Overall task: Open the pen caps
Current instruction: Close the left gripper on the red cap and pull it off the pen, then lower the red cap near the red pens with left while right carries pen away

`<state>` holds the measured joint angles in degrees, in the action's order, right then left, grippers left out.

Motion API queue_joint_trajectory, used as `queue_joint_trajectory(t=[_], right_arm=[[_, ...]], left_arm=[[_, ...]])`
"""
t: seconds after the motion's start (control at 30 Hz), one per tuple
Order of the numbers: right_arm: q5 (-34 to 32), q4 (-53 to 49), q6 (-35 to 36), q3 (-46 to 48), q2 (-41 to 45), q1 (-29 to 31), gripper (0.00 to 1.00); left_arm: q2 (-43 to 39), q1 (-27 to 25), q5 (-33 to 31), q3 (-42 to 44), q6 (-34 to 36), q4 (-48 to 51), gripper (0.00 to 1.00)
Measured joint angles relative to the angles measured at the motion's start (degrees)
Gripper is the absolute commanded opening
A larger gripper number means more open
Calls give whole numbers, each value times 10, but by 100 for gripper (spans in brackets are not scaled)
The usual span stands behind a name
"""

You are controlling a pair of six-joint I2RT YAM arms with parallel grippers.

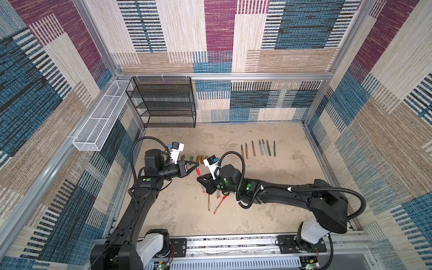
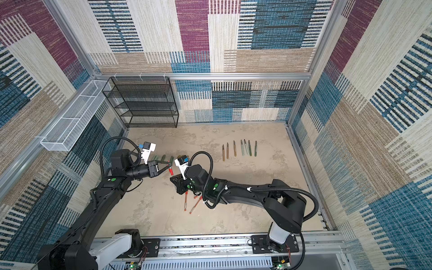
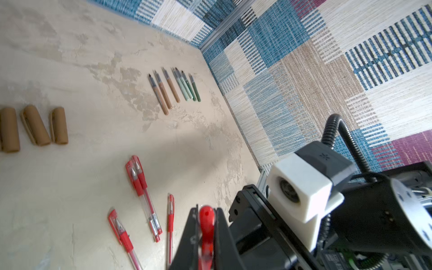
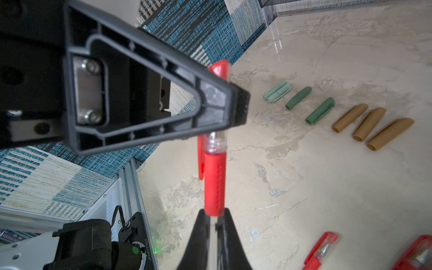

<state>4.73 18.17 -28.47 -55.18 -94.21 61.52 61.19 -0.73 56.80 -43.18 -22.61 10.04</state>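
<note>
Red cap (image 4: 218, 69) sits clamped in the left pincer (image 3: 207, 210), its pen (image 4: 214, 182) clamped in the right pincer (image 4: 214, 211); a crooked pull could slip the barrel free onto the desk (image 4: 304, 187).

Bright, even light fills both top views; soft shadows lie on the table (image 1: 177, 210) under the arms (image 1: 140, 205), and wide-angle stretch splays the walls (image 1: 35, 93) toward the edges. In the right wrist view glare streaks the table, and the near left claw (image 4: 230, 105) is blurred.
</note>
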Motion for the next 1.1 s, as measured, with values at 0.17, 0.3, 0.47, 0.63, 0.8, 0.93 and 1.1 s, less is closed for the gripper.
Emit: queue_joint_trajectory(t=[0.17,0.3,0.47,0.63,0.8,0.93,1.1], right_arm=[[0,24,-13,50,21,10,0],[0,-68,-25,91,34,14,0],[-9,-76,-25,98,52,14,0],[-26,-102,-25,110,75,14,0],[-73,-148,-37,117,124,-5,0],[-99,-196,-51,124,175,-38,0],[-124,-265,-66,133,236,-92,0]], left_arm=[[3,7,-7,-9,-10,30,0],[4,19,-49,-18,-12,-23,0],[7,25,-71,-21,-24,-34,0],[13,25,-89,-21,-19,-31,0],[31,4,-153,-13,27,0,0],[66,-34,-218,-10,76,34,0],[114,-78,-270,-5,97,51,0]])
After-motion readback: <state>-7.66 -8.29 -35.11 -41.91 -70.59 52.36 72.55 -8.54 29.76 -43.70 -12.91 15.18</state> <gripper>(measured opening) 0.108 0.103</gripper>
